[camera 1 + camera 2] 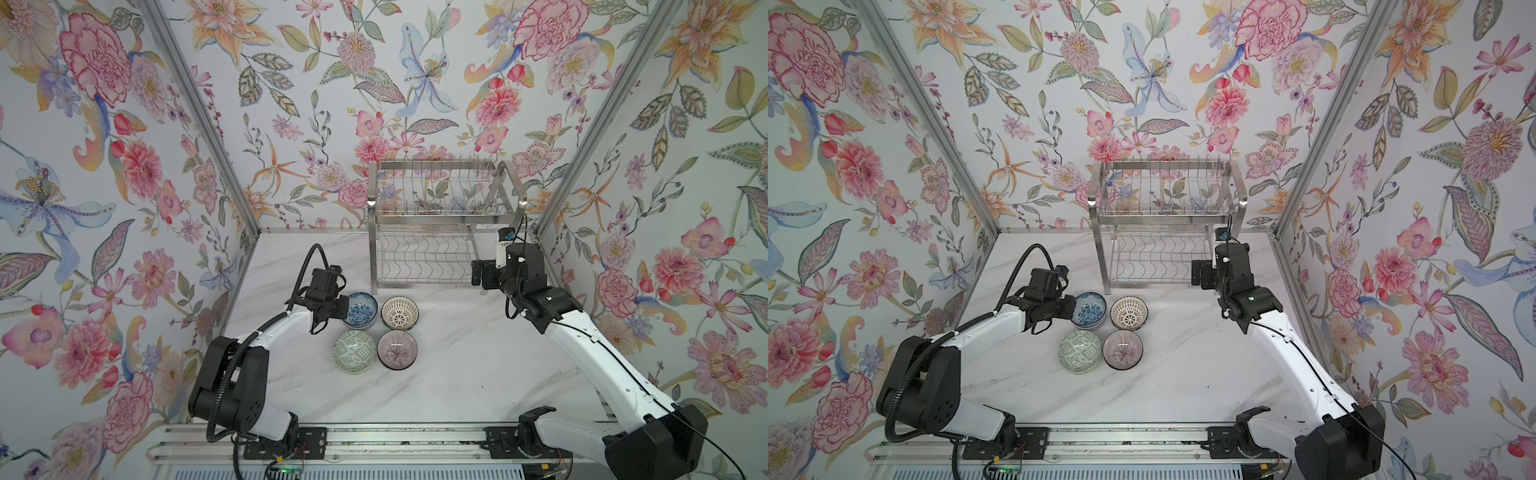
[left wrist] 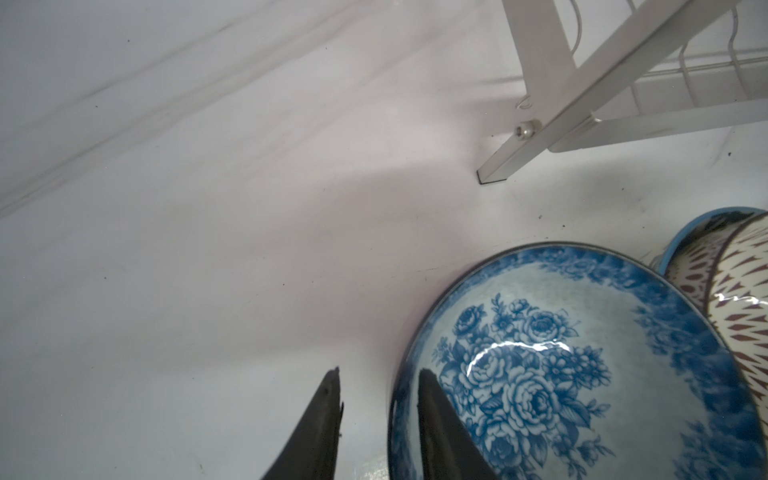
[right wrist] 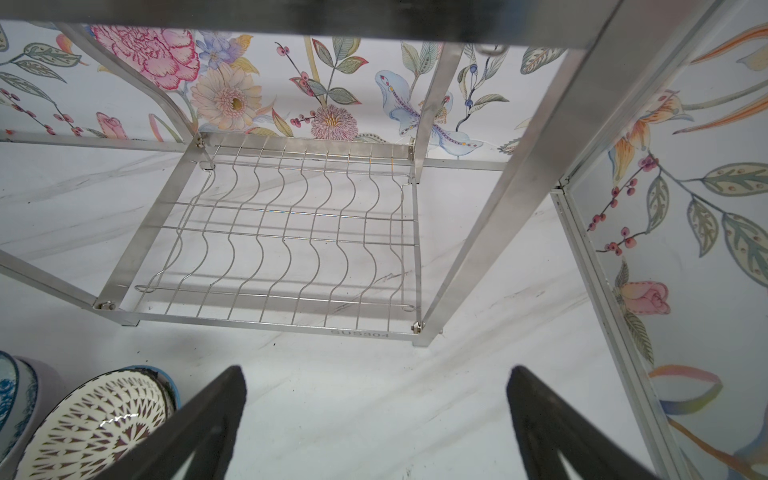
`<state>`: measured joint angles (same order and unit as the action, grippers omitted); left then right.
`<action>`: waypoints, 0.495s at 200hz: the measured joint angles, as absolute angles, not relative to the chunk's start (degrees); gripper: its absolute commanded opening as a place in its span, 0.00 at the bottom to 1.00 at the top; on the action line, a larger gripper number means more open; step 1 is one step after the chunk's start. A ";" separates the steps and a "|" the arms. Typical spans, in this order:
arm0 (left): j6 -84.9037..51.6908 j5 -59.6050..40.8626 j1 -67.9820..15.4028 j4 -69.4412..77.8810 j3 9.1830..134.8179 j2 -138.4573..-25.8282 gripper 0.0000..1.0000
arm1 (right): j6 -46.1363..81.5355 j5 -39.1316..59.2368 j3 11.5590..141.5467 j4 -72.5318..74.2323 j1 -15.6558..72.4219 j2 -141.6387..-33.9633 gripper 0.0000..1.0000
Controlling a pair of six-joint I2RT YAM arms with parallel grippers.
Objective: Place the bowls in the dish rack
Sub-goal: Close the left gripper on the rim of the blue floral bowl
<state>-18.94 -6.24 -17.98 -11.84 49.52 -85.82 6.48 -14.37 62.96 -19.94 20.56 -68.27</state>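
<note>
Grasp step: left gripper point(image 2: 379, 370) straddles blue floral bowl point(image 2: 582, 374) rim, jaws part-open, unclamped. Next: pinch, lift to dish rack point(image 1: 432, 212).

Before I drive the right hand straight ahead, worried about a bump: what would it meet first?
Likely the lower front bar of the rack, or the table just short of it; depth is unclear. Nothing nearer lies between the open right hand and the rack.

Bowls point(image 1: 360, 311) 2x2 on table point(image 1: 457, 365), in frt of dish rack point(image 1: 444, 212).
</note>
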 measured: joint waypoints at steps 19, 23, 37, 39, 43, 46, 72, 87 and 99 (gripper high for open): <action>-18.96 -6.28 -17.98 -11.79 49.52 -85.82 0.28 | 6.48 -14.35 62.96 -19.94 20.58 -68.27 0.99; -18.96 -6.31 -17.98 -11.79 49.52 -85.82 0.27 | 6.48 -14.35 62.96 -19.94 20.58 -68.27 0.99; -18.96 -6.68 -17.98 -11.77 49.52 -85.82 0.25 | 6.48 -14.35 62.96 -19.94 20.56 -68.27 0.99; -18.96 -6.74 -17.98 -11.77 49.52 -85.84 0.25 | 6.48 -14.35 62.96 -19.94 20.58 -68.27 0.99; -18.96 -6.85 -17.98 -11.77 49.52 -85.82 0.25 | 6.48 -14.35 62.96 -19.94 20.56 -68.27 0.99; -18.96 -6.90 -17.98 -11.77 49.52 -85.82 0.25 | 6.48 -14.35 62.96 -19.94 20.58 -68.27 0.99; -18.98 -7.14 -17.98 -11.77 49.52 -85.82 0.24 | 6.48 -14.37 62.96 -19.94 20.58 -68.25 0.99; -19.16 -7.16 -17.98 -11.75 49.52 -85.82 0.21 | 6.48 -14.37 62.96 -19.94 20.58 -68.25 0.99; -19.25 -7.29 -17.98 -11.73 49.52 -85.82 0.19 | 6.48 -14.37 62.96 -19.94 20.58 -68.25 0.99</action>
